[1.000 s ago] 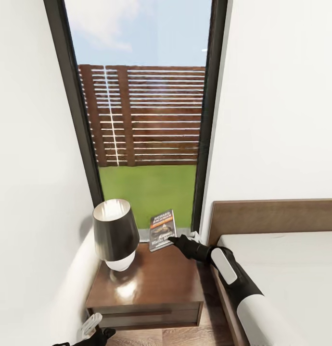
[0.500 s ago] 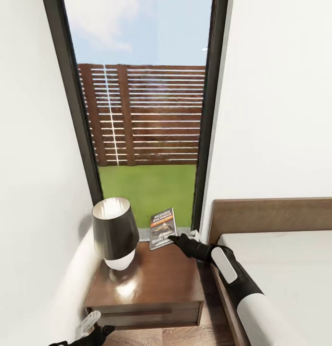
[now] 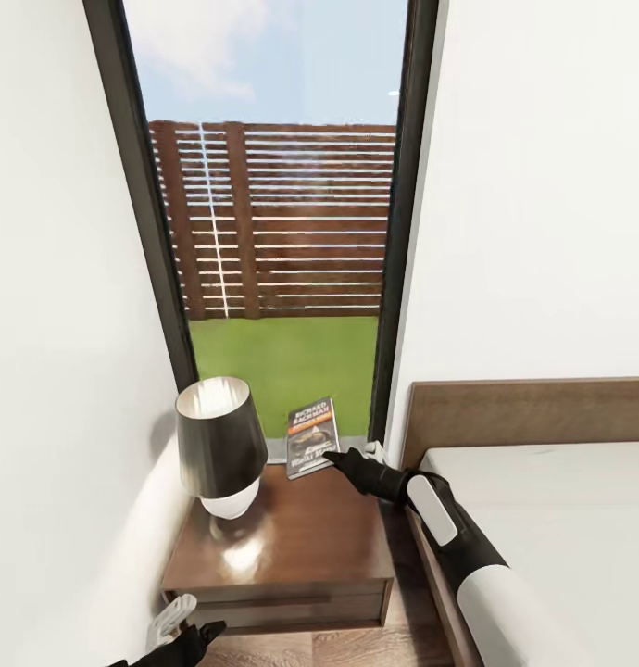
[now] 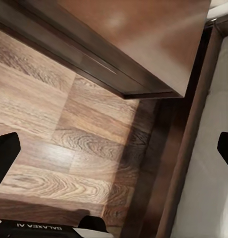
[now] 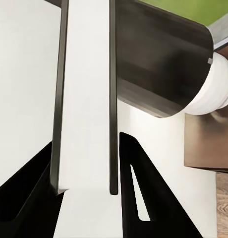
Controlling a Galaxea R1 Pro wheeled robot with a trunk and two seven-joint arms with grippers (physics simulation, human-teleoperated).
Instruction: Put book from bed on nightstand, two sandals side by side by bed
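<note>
The book, dark cover with white title and orange band, stands tilted over the back edge of the nightstand, in front of the window. My right gripper is shut on its lower corner. In the right wrist view the book runs edge-on between the black fingers. Low at the nightstand's front left corner, my left gripper is open over the floor, its fingertips far apart. The bed lies to the right. The two sandals are out of view.
A black-shaded lamp with a white base takes the nightstand's left part. White walls close in on both sides of the tall dark-framed window. The bed's brown headboard stands right of the nightstand. Wood-plank floor lies in front of it.
The whole picture has shifted slightly, so the camera moved. My left gripper has come up a little in the view. The book and right gripper keep their place over the nightstand.
</note>
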